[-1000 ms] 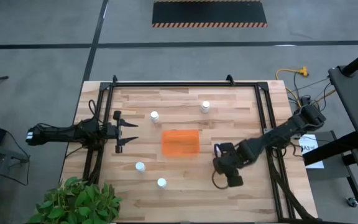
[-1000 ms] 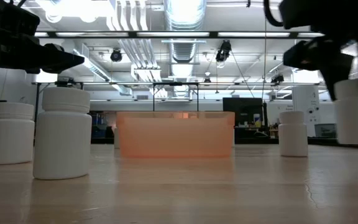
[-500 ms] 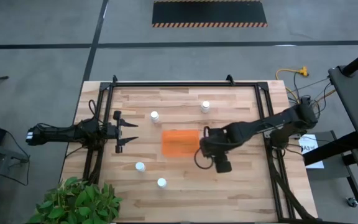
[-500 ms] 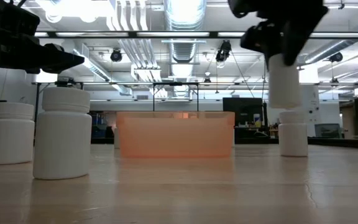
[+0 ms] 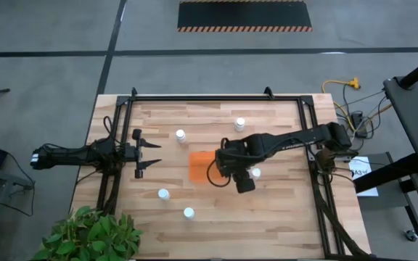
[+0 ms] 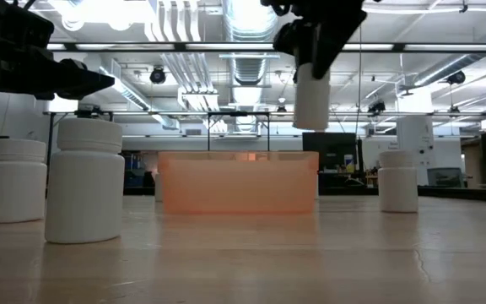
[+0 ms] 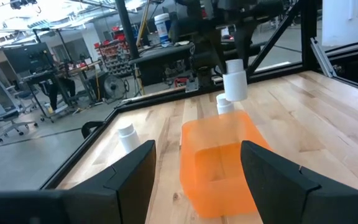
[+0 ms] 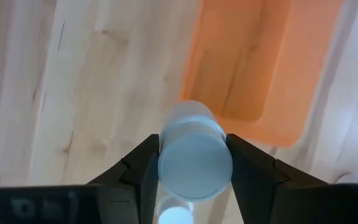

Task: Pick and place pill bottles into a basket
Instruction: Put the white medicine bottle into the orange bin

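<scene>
Over the right end of the orange basket (image 5: 203,167) the right tool (image 8: 194,165) now hangs, clamped on a white pill bottle (image 6: 311,95) that it holds upright in the air by the cap. A second ago this arm was folded near the bench's (image 5: 281,217) right front part, with the bottle well to the right of the basket; half a second ago it was just beside the basket's right edge; now it is stretched leftward from its base across the bench, the wrist above the basket's right rim. From the low camera the carried bottle hangs clear above the basket's top edge, not touching it.

Four other bottles have not moved: two behind the basket (image 5: 181,135) (image 5: 239,124), two in front of it to the left (image 5: 164,193) (image 5: 189,212). A sixth bottle (image 5: 255,172) now shows on the bench just right of the basket, beside the right arm.

At the left edge of the bench the left tool (image 5: 149,154) waits as before, arm stretched level, fingers (image 7: 135,171) spread apart and holding nothing, pointing toward the basket.
</scene>
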Motion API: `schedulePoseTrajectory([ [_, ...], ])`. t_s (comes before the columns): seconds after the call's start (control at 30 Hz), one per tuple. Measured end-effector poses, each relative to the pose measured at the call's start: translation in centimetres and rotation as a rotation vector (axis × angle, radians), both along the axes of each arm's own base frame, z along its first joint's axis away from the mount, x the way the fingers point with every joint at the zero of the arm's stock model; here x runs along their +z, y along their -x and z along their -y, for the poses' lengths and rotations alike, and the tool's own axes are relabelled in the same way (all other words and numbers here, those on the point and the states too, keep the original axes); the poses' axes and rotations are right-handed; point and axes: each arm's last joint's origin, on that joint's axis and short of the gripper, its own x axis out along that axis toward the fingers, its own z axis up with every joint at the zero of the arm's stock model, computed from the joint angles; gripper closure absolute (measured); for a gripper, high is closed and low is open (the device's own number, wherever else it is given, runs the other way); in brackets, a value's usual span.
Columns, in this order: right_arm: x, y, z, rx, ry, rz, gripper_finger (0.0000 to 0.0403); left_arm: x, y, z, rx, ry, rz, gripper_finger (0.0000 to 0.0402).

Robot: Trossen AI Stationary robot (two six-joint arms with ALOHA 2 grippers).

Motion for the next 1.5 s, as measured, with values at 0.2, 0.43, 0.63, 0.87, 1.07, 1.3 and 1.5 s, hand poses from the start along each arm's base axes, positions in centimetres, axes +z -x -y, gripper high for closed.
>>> schedulePoseTrajectory([
  [0.2,-0.5,-0.9,0.9,0.012,0.01,0.001,0.0257,0.0,0.0,0.0,0.0,0.0,0.0,0.0184],
  [0.43,-2.3,-2.3,1.8,0.026,0.02,-0.002,0.0257,0.0,0.0,0.0,0.0,0.0,0.002,0.0184],
  [0.63,-5.5,-3.6,2.0,0.049,0.031,-0.082,0.0257,0.1,0.0,0.0,0.0,0.0,0.005,0.0184],
  [0.87,-7.6,-4.7,1.9,0.062,0.033,-0.097,0.0257,0.0,0.0,0.0,0.0,0.0,0.003,0.0184],
  [1.07,-8.0,-4.7,1.8,0.076,0.003,-0.086,0.0257,0.0,-0.1,0.0,0.0,0.0,0.002,0.0184],
  [1.3,-8.7,-4.5,1.8,0.078,0.004,-0.096,0.0257,0.0,0.0,0.0,0.0,0.0,0.002,0.0184],
  [1.5,-9.5,-4.3,1.8,0.08,0.0,-0.09,0.0257,0.0,0.0,0.0,0.0,0.0,0.002,0.0184],
])
